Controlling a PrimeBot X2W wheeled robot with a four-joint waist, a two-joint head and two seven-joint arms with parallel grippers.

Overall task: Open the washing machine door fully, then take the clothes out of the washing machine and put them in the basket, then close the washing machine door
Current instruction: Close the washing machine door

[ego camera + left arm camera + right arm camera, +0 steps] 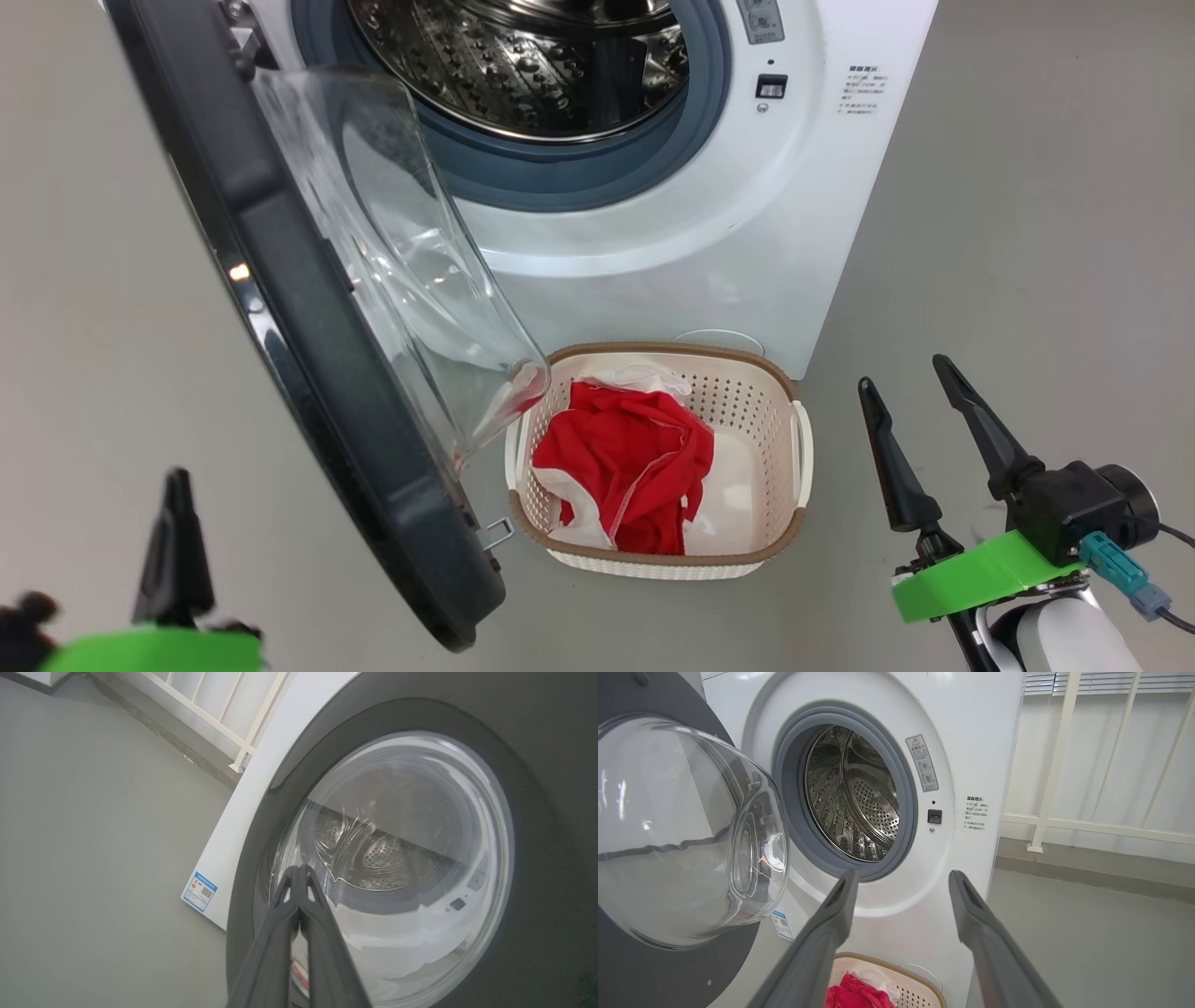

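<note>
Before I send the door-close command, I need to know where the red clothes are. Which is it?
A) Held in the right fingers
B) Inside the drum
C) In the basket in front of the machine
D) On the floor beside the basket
C: the clothes lie bunched inside the basket that stands in front of the washing machine, and the visible part of the drum shows no fabric.

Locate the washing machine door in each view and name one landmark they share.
Head view: the door runs from top left to bottom centre, standing open.
Left wrist view: the door covers the right side, outer face showing.
Right wrist view: the door is at the left, glass bulging towards centre.
Shared landmark: the steel drum.
</note>
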